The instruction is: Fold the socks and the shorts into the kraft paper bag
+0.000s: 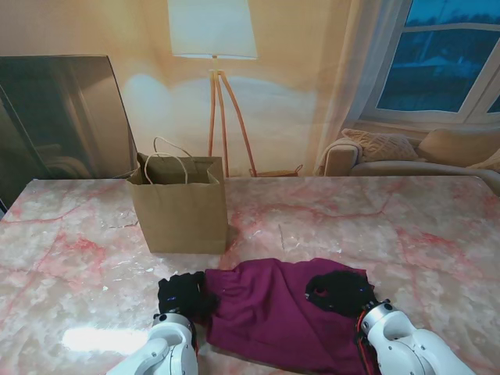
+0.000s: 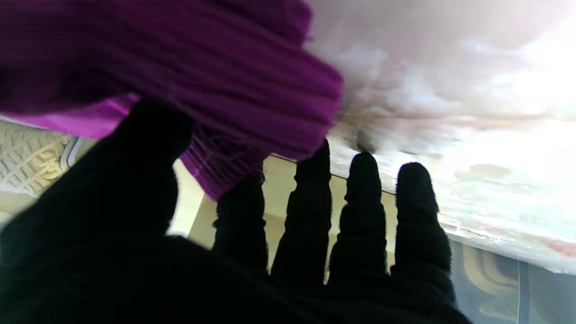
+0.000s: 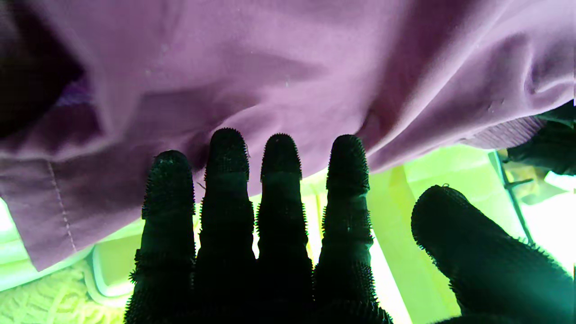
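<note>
Left hand (image 1: 181, 295) at the left edge of the purple shorts (image 1: 273, 312), thumb and forefinger closing on the ribbed waistband (image 2: 252, 85) but not yet gripping it, other fingers straight. Right hand (image 1: 340, 291) flat, fingers spread, over the right side of the shorts, gripping nothing. Kraft paper bag (image 1: 181, 207) upright, farther from me, behind the left hand.

Looks like a home living room; there's a tripod floor lamp (image 1: 214, 47) by the wall, a sofa (image 1: 406, 156) with cushions under a window (image 1: 445, 58), and a pink marble table (image 1: 375, 226) up front
</note>
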You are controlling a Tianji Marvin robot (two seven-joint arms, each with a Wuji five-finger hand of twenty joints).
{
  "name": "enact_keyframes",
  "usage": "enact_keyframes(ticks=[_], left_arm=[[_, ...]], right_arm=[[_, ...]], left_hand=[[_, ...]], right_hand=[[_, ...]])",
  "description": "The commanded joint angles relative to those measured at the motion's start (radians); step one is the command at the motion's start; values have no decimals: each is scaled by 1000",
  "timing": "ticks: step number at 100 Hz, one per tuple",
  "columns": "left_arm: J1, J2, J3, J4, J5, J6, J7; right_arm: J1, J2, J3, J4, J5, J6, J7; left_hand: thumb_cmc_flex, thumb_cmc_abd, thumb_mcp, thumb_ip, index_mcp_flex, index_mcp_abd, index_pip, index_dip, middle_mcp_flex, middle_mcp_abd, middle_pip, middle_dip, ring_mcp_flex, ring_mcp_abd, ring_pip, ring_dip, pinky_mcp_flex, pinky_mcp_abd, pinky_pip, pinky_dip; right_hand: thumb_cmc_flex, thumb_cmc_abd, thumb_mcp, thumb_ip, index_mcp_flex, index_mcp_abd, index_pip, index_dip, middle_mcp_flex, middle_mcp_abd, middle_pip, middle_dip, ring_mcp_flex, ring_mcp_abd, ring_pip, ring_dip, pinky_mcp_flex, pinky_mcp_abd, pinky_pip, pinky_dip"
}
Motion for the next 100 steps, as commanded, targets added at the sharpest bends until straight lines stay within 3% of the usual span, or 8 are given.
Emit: enact_keyframes(ticks=[1, 11, 33, 39, 53, 74, 95, 100], left_arm=[[14, -16, 9, 57, -50, -13, -8], [11, -31, 6, 72, -92, -51, 24], [16, -54, -24, 87, -183, -150, 82], [21, -58, -34, 83, -201, -159, 87], [32, -69, -57, 78, -239, -187, 118], [55, -71, -94, 44, -256, -215, 138], [86, -57, -145, -9, -233, -220, 126], [93, -53, -156, -23, -224, -221, 122]], right_arm=[[-6, 3, -5, 10, -5, -2, 2], [-3, 3, -10, 14, -1, 0, 1], [-7, 3, -16, 8, -10, 2, -3], [-9, 3, -12, 6, -10, 2, -6], [-21, 0, 8, -4, -9, 0, -15], [-40, -5, 44, -14, -10, -18, -45], [-45, 0, 65, -17, -16, -13, -8], [-48, 0, 66, -21, -19, -8, -7]], left_hand=[[64, -49, 82, -47, 26, -77, 106, 67, 65, 63, -223, -408, 141, 29, 15, -52, 30, 22, 38, 9], [82, -70, 161, -55, 112, -122, 183, 119, 143, 57, -213, -443, 227, 15, 32, -77, 85, 23, 78, 2], [78, -72, 318, -19, 184, -118, 262, 270, 366, 31, -123, -467, 460, -17, 91, -153, 270, 10, 196, -11], [87, -80, 340, -4, 195, -116, 268, 299, 455, 1, -91, -426, 541, -32, 157, -160, 345, 3, 265, -13], [190, -146, 261, -38, 207, -114, 273, 333, 669, -96, -133, -254, 693, -75, 295, -140, 490, -13, 408, -28], [219, -123, 223, -39, 188, -112, 261, 344, 659, -117, -149, -113, 712, -65, 433, -32, 514, -40, 474, -33], [219, -125, 225, -33, 188, -112, 260, 344, 656, -115, -151, -88, 721, -71, 445, -18, 530, -48, 477, -38], [217, -126, 225, -32, 188, -112, 260, 344, 657, -116, -151, -85, 722, -72, 444, -18, 534, -49, 476, -40]], right_hand=[[-33, -2, -14, 20, 8, -21, 19, 18, 23, -27, 7, -5, 12, -23, -6, 15, -12, -14, -18, 31], [-31, -2, -14, 20, 8, -18, 19, 18, 23, -26, 7, -6, 12, -22, -7, 15, -15, -13, -21, 31], [-29, 4, -17, 18, 10, -23, 20, 20, 22, -26, 8, -5, 9, -22, -10, 15, -17, -17, -23, 32], [-28, 3, -17, 18, 10, -22, 20, 20, 21, -24, 7, -5, 9, -21, -10, 15, -16, -19, -24, 31], [-25, 0, -14, 18, 9, -19, 19, 20, 20, -24, 7, -5, 6, -21, -13, 13, -17, -23, -29, 29], [-18, -12, 6, 17, 14, -16, 22, 21, 25, -23, 17, -1, 8, -22, -13, 10, -12, -48, -47, 18], [38, -71, 65, 16, 16, -15, 28, 25, 14, -24, 35, 8, 3, -23, -8, 14, -11, -56, -55, 10], [110, -161, 103, -54, 7, -21, 45, -9, 13, -27, 42, 10, 7, -25, -3, 18, -6, -51, -51, 11]])
